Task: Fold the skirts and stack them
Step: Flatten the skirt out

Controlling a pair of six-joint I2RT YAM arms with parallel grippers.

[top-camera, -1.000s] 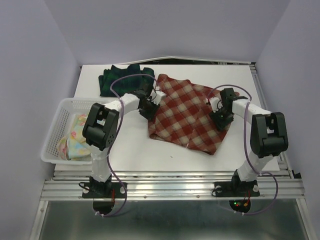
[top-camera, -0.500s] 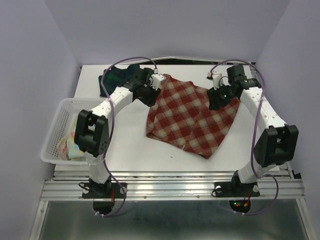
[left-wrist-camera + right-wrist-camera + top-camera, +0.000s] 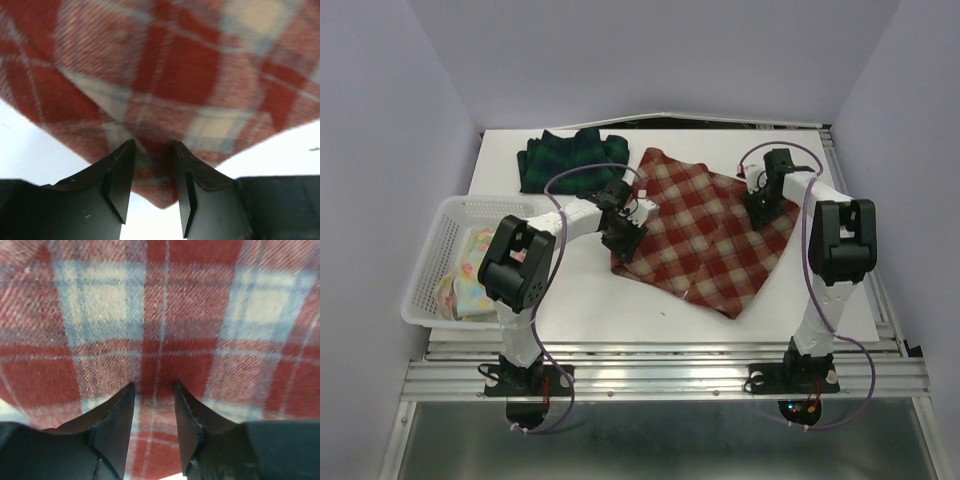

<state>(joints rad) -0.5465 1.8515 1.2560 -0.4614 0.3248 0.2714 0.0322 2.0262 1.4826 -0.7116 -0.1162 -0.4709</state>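
As the red plaid skirt (image 3: pixel 705 235) is limp and light, its corners are best pinched by the left gripper (image 3: pixel 154 150) and right gripper (image 3: pixel 154 390), both seen with jaws parted.

You're looking at a robot test cell, probably in a lab. Plain pale walls (image 3: pixel 650 50) box in a white table (image 3: pixel 580 295). The left arm (image 3: pixel 525 265) and right arm (image 3: pixel 842 250) are bolted to a slotted aluminium rail (image 3: pixel 660 378) at its near edge, and purple cables (image 3: pixel 817 290) loop off them.
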